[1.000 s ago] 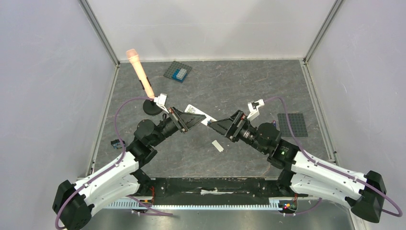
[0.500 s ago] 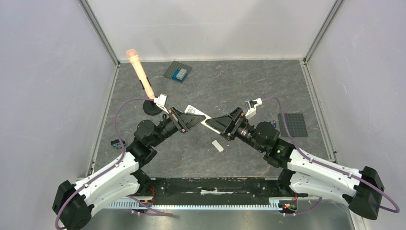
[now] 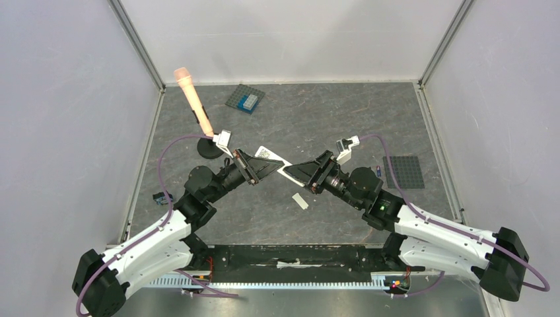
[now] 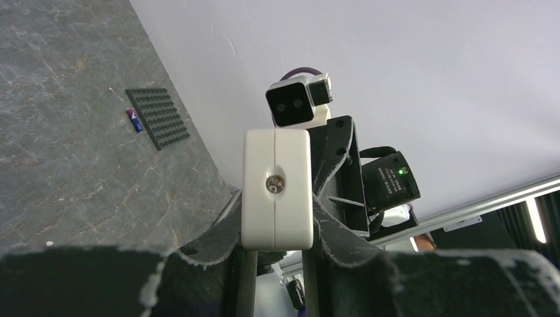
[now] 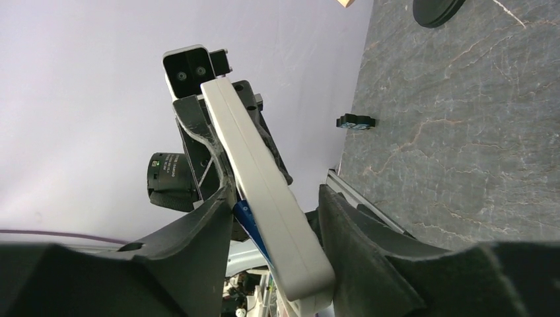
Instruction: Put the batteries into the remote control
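The white remote control (image 3: pixel 277 161) hangs in the air between both grippers. My left gripper (image 3: pixel 263 165) is shut on one end of it, seen end-on in the left wrist view (image 4: pixel 276 188). My right gripper (image 3: pixel 298 173) straddles the other end (image 5: pixel 264 191). Its left finger (image 5: pixel 198 224) presses a blue battery (image 5: pixel 249 224) against the remote's underside. Its right finger (image 5: pixel 356 244) meets the remote's other side low down. The second blue battery (image 3: pixel 378 170) lies on the table, also in the left wrist view (image 4: pixel 134 120).
A dark studded plate (image 3: pixel 403 172) lies beside the loose battery. A short white strip (image 3: pixel 300 201) lies below the grippers. A peach cylinder (image 3: pixel 193 102) leans on a black base. A light-blue block on a grey plate (image 3: pixel 245 99) sits at the back. A small dark object (image 3: pixel 160 197) sits at the left edge.
My right gripper has moved left and up onto the remote's free end and rolled a little. The left gripper and remote have stayed in place.
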Controlling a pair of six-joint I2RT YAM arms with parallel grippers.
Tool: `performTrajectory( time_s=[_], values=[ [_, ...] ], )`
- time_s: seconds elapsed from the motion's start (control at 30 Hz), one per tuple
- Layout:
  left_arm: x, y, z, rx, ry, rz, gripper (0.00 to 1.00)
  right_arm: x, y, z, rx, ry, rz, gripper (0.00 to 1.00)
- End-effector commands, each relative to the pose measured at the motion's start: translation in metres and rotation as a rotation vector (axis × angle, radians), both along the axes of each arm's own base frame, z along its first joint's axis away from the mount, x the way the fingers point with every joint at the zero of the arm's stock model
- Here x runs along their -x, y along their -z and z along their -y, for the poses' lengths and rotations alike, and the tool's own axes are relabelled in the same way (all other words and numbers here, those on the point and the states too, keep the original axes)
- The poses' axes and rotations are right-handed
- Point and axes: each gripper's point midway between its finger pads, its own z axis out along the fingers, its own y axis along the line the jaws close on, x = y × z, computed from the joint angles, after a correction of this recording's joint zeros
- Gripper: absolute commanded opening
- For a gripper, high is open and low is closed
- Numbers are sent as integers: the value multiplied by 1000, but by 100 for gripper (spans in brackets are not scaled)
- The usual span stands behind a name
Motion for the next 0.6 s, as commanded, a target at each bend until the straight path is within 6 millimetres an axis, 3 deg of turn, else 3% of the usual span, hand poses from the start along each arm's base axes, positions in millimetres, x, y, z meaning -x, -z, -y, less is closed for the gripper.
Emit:
performTrajectory(
  time_s=[0.0, 0.23, 0.57],
  values=[
    [8, -25, -2, 39, 15, 111, 2, -1, -7, 0, -23, 4, 2, 49],
    [6, -28, -3, 57, 4, 95, 2, 1, -4, 3, -21, 4, 1, 37],
    [5, -37, -5, 108, 1, 37, 2, 5, -3, 3, -28, -14, 37, 34]
  ],
)
